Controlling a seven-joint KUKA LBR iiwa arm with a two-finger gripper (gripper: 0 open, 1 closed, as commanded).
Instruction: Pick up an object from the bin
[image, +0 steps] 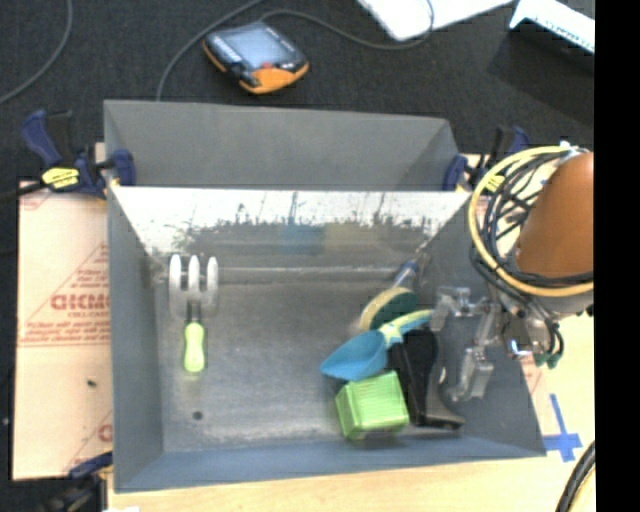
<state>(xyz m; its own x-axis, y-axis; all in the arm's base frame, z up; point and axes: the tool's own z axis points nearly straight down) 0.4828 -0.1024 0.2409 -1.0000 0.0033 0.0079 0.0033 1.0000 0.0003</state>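
My gripper (472, 358) hangs low at the right side of the bin, close to the sloping right wall. Just left of it lies a black oblong thing (415, 375), touching or nearly touching it. Further left sits a ribbed green block (371, 405) at the bin's front. A light blue scoop (355, 358) lies above the block, its pale yellow-green handle (410, 321) running toward the gripper. A green and yellow rounded piece (388, 303) lies behind the scoop. Nothing shows between the gripper's parts.
A metal fork with a lime-green handle (193, 345) lies alone at the left of the bin floor. The bare floor stretches between it and the cluster on the right. The arm's orange cover and cables sit over the bin's right rim.
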